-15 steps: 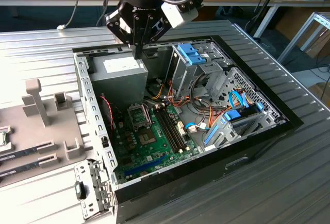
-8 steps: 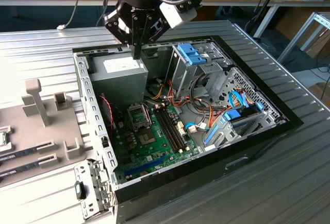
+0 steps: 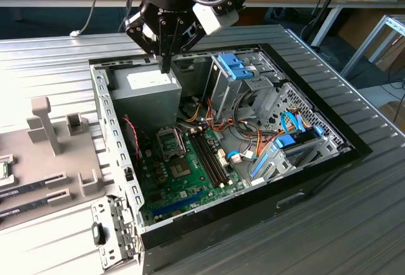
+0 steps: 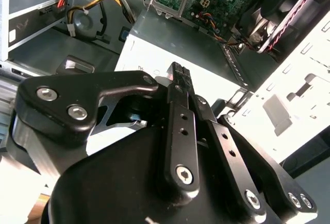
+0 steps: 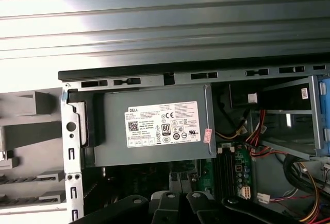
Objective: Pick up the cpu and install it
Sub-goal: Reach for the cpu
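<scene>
The cpu (image 3: 3,169) is hard to make out. The likeliest candidate is a small flat pale piece with a greenish rim, lying on the grey holder tray and cut off by the exterior view's left edge. It sits well apart from your pincer (image 3: 166,63), outside the case (image 3: 101,117) and among the grey holders. I cannot confirm that it is the chip.

The socket (image 3: 169,141) sits on the green board (image 3: 183,186), below and beyond the pincer's tip and deeper in the case. Its silver frame surrounds a dark centre, and no metal-topped chip is seen seated there.

Your pincer hangs over the near end of the grey power supply (image 3: 142,91), just above its labelled top (image 5: 149,126). In the second wrist view its fingertips (image 4: 177,74) are pressed together, with nothing visible between them.

As a judgement, the task looks barely begun. The chip is not gripped or installed, and the pincer is near neither the likely chip nor the socket. Both the pick-up and the installation remain.
</scene>
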`<state>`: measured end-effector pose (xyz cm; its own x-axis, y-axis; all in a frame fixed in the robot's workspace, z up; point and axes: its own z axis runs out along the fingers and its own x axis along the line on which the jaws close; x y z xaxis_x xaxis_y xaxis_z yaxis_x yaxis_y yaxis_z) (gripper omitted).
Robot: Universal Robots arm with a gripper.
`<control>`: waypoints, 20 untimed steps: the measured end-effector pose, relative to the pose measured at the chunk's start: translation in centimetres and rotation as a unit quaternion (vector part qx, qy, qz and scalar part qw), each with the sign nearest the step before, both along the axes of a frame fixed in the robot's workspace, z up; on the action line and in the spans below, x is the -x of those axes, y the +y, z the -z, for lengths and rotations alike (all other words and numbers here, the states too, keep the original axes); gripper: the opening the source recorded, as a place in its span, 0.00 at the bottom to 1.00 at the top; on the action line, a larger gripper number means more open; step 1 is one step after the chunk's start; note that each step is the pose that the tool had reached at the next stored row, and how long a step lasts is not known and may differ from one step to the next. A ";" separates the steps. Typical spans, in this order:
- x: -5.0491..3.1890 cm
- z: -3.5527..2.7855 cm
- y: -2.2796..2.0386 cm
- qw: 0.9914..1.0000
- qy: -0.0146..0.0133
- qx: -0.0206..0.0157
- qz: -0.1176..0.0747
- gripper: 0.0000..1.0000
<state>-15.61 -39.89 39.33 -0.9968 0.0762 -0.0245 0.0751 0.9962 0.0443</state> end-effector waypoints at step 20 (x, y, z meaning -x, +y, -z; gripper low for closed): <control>1.35 0.00 0.00 1.000 0.000 0.000 0.000 0.11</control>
<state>-16.96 -39.89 39.32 -0.9968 0.0762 -0.0245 0.0751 0.9962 0.0444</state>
